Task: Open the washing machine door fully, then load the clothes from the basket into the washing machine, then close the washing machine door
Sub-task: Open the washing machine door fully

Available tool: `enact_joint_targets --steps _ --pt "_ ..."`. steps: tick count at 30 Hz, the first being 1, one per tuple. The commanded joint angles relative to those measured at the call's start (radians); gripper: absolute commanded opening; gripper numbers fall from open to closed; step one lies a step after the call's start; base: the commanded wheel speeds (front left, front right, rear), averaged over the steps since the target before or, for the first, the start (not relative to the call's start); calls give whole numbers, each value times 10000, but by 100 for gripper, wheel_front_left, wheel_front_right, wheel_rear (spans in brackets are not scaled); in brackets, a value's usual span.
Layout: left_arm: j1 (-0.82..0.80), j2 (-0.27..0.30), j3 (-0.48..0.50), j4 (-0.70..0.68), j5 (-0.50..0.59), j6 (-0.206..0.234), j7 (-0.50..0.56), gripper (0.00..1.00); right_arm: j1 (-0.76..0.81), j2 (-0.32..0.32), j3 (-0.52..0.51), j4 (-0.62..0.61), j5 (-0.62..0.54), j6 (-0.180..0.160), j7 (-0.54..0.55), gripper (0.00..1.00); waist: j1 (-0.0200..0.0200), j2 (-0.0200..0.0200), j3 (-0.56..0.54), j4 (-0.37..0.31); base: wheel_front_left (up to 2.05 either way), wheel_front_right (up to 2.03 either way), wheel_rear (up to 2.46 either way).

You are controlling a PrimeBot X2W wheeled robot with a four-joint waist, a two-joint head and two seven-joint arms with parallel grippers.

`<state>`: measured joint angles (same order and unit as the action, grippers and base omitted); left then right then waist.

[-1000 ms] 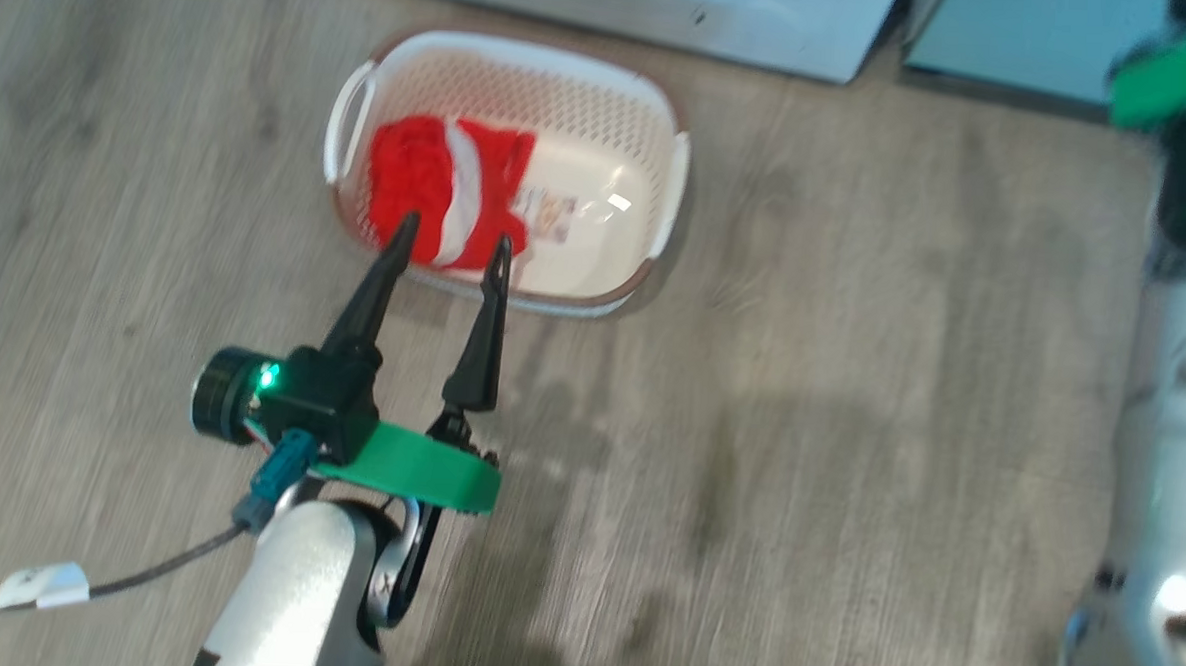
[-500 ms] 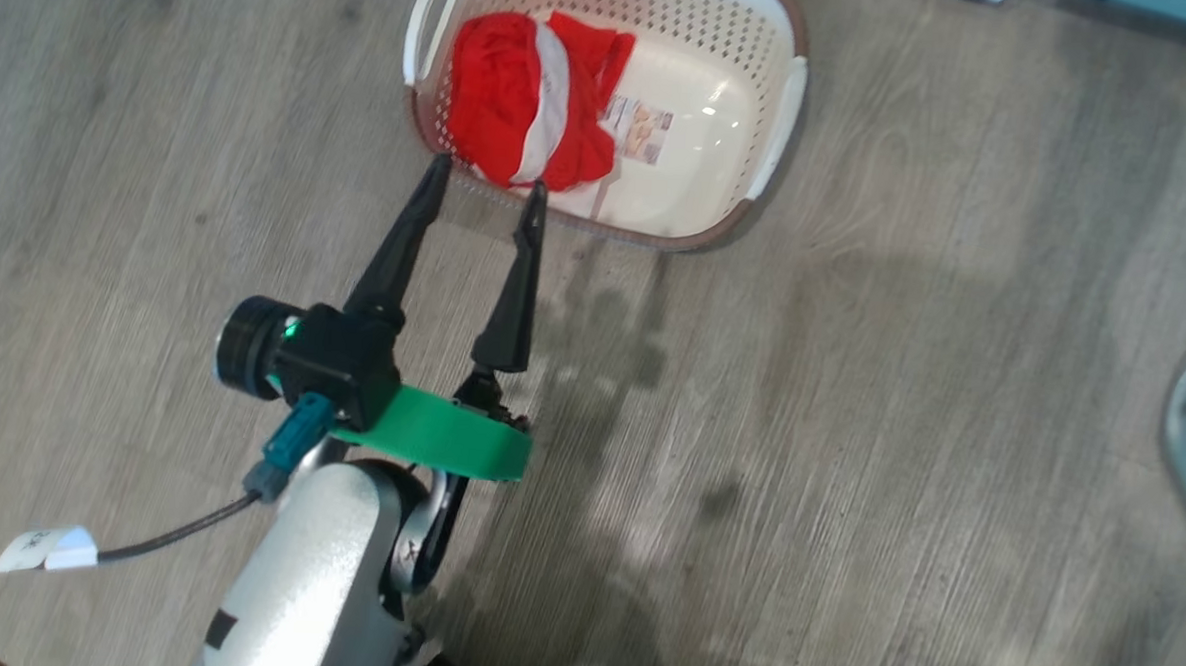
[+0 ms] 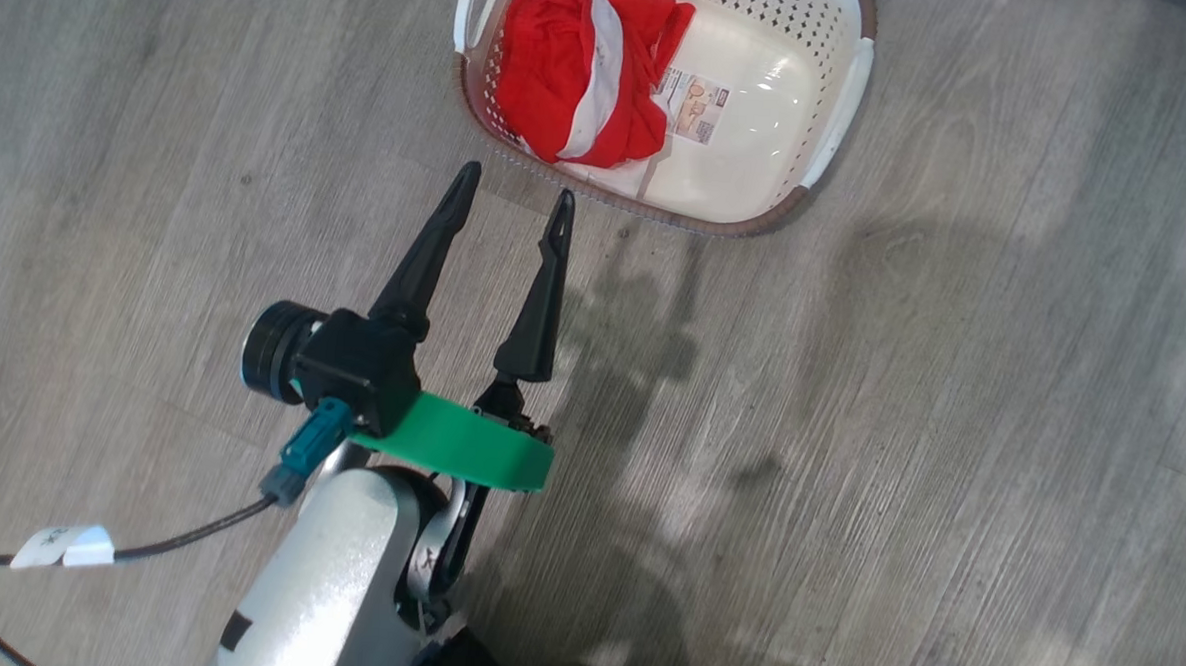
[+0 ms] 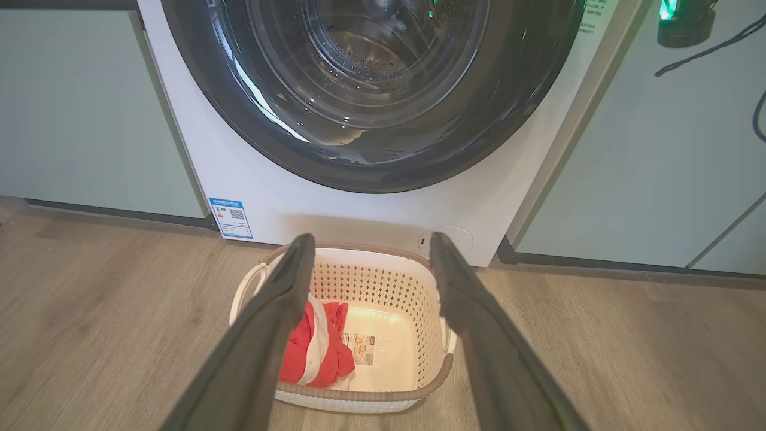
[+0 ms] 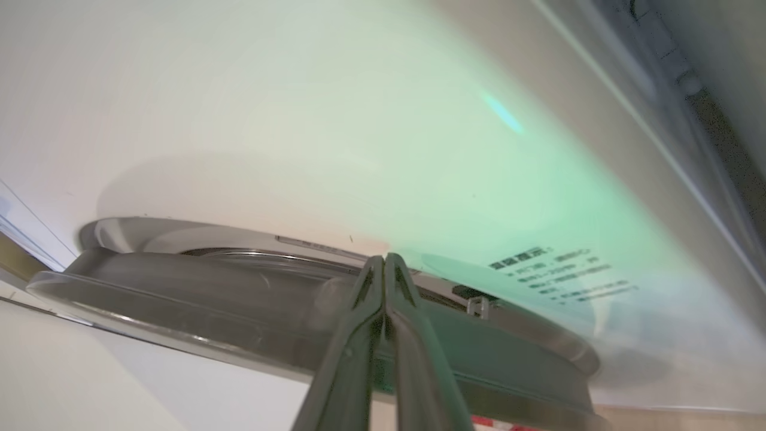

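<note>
The basket (image 3: 738, 224) stands on the wood floor with the red and white clothes (image 3: 574, 72) bunched at its left end. My left gripper (image 3: 516, 185) is open and empty, its tips just short of the basket's near rim. In the left wrist view the same gripper (image 4: 369, 239) points over the basket (image 4: 371, 398) and clothes (image 4: 320, 353) at the washing machine (image 4: 335, 203), whose black-rimmed door (image 4: 287, 149) is slightly ajar. My right gripper (image 5: 383, 258) is shut and empty, its tips at the gap between the door's rim (image 5: 179, 299) and the white front (image 5: 299, 149).
Pale teal cabinets (image 4: 78, 120) flank the washer on both sides (image 4: 646, 179). A blue energy sticker (image 4: 230, 218) and a round filter cap (image 4: 462, 236) sit low on its front. A dark cable (image 3: 143, 554) trails from my left wrist over the floor.
The head camera has swung, so the basket sits higher and further right in the picture and the right arm has left it. My left gripper stays open.
</note>
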<state>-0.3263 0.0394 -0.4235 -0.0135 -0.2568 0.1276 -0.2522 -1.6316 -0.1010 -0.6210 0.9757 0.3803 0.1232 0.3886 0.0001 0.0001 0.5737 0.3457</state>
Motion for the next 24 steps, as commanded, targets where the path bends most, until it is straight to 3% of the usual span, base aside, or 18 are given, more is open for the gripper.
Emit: enact_joint_targets --steps 1,12,24 --pt "-116 108 221 -358 -60 88 -95 100 -764 219 -78 -95 -69 75 136 0 -1 -1 15 39 0 0 0" --pt "-208 108 95 -353 -197 168 -95 100 -1904 59 -1067 1395 -484 75 766 0 -1 -1 126 280 0 0 0" --pt "-232 108 99 -322 -268 240 -95 100 -1638 -129 -1226 2218 -676 75 1627 0 -1 -1 -88 305 0 0 0"
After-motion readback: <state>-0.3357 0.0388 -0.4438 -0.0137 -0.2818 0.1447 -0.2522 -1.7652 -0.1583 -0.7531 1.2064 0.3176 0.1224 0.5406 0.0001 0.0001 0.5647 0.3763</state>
